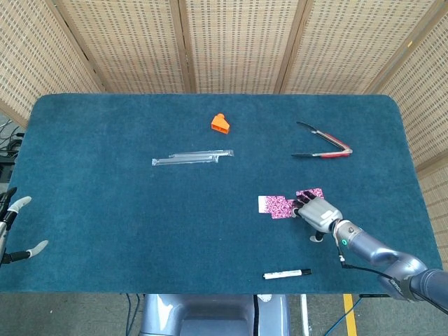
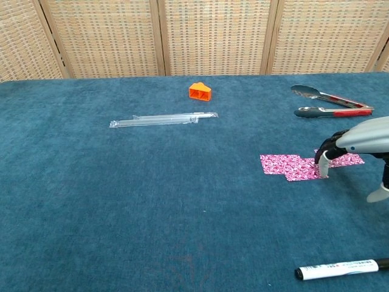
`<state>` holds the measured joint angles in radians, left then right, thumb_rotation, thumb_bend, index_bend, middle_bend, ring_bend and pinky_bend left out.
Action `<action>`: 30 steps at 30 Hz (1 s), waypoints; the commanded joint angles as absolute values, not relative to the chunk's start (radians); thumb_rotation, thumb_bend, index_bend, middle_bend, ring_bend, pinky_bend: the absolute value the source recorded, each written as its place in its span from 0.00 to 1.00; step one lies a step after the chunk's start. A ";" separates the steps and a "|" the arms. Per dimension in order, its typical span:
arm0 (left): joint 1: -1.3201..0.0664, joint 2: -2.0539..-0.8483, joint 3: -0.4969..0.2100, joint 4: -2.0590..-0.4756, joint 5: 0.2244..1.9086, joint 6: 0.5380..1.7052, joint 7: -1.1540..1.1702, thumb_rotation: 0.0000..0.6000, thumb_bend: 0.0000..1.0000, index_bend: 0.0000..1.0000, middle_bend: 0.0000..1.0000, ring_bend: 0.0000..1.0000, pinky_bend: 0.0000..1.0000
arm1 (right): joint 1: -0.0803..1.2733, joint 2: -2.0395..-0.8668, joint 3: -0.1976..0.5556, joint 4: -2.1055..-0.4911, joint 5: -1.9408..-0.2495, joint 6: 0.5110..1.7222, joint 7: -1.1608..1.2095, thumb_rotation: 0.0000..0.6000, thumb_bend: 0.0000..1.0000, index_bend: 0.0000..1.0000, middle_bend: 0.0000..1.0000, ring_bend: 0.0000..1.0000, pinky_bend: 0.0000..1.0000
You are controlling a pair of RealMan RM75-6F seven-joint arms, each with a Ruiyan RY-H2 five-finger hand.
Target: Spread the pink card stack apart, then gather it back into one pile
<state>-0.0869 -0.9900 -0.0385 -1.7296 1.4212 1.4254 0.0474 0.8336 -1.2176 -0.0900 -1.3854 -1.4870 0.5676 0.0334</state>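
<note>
The pink cards lie fanned in an overlapping row right of the table's centre, with one more card offset at the far right end. In the chest view the row runs to the right under my right hand. That hand's fingertips press down on the right end of the row, thumb held apart off the cards. From the head view my right hand covers the row's right end. My left hand hangs at the table's left edge, fingers apart and holding nothing.
Red-handled tongs lie behind the cards. An orange block and a clear plastic strip sit at centre back. A black-capped marker lies near the front edge, below the right hand.
</note>
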 commanded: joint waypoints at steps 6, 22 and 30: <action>-0.088 -0.992 -0.038 -1.735 1.426 1.427 0.052 0.72 0.10 0.16 0.00 0.00 0.00 | 0.809 -1.165 -0.097 -1.437 -1.503 0.617 0.037 1.00 0.26 0.26 0.15 0.00 0.00; -0.078 -0.992 -0.034 -1.711 1.409 1.424 0.032 0.72 0.10 0.16 0.00 0.00 0.00 | 0.854 -1.240 -0.062 -1.385 -1.491 0.567 0.019 1.00 0.26 0.26 0.15 0.00 0.00; -0.077 -0.994 -0.035 -1.705 1.407 1.423 0.029 0.71 0.10 0.16 0.00 0.00 0.00 | 0.858 -1.273 -0.063 -1.345 -1.492 0.563 0.012 1.00 0.26 0.26 0.15 0.00 0.00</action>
